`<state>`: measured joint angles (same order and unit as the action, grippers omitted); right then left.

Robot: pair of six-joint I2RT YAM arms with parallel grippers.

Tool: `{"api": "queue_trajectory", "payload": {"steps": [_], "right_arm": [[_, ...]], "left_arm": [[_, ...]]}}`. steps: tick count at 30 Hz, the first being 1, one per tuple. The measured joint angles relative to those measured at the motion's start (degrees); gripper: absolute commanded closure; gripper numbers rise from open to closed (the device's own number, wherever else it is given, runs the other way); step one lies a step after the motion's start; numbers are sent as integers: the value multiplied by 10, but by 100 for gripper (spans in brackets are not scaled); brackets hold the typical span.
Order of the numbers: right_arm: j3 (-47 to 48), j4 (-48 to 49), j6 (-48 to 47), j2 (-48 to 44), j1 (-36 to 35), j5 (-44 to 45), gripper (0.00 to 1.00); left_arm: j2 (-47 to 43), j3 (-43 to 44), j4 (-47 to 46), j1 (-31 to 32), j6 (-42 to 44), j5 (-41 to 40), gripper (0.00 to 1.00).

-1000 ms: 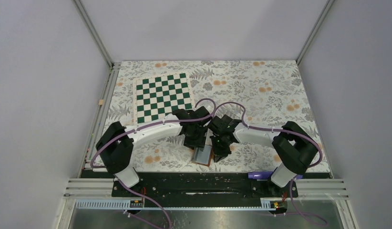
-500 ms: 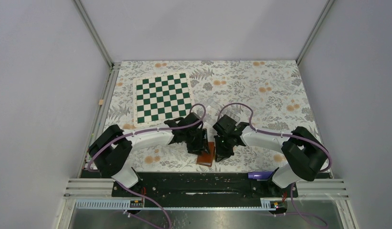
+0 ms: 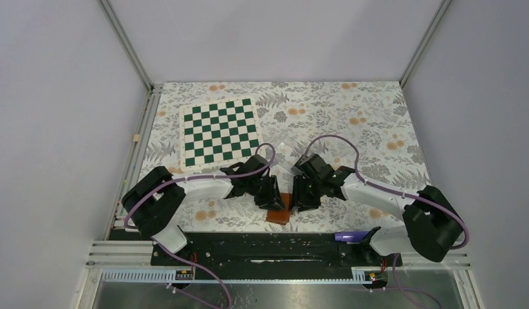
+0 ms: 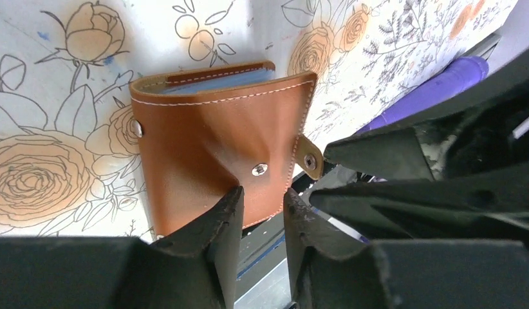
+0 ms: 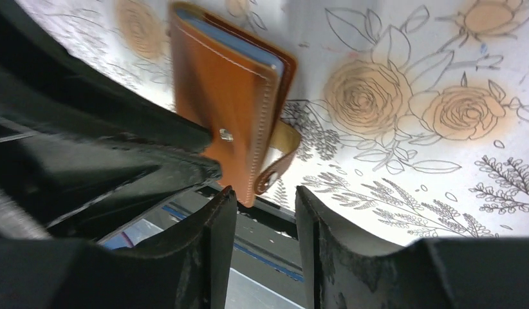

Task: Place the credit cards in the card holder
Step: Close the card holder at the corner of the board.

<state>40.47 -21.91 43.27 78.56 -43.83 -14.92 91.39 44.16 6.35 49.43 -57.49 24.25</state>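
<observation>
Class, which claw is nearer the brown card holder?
Left. The left claw is over the card holder's near edge; the right claw sits beside it, apart.

The folded brown card holder (image 5: 226, 84), strap unsnapped and blue sleeves showing, sits over the floral cloth (image 5: 410, 64). The right gripper (image 5: 263, 196) is spread and empty just near it.

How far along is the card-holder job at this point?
Looks nearly done: the card holder lies folded over, pale sleeves at its edge, and no loose cards show; whether they are inside is hidden. In hand: nothing; the left gripper and right gripper hover open at it. Left: its snap strap hangs unfastened.
</observation>
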Motion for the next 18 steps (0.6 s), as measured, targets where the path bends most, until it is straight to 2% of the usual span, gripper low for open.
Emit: {"api": "queue_trajectory", "payload": {"steps": [2, 6, 9, 18], "right_arm": [[0, 14, 0, -15, 8, -5, 55], [0, 33, -4, -30, 15, -8, 57], [0, 38, -9, -27, 16, -11, 58], [47, 46, -31, 70, 16, -28, 65]], "left_arm": [[1, -1, 0, 0, 1, 0, 88], [4, 2, 20, 0, 12, -4, 92], [4, 14, 57, 0, 29, -15, 99], [6, 61, 148, 1, 90, -52, 100]]}}
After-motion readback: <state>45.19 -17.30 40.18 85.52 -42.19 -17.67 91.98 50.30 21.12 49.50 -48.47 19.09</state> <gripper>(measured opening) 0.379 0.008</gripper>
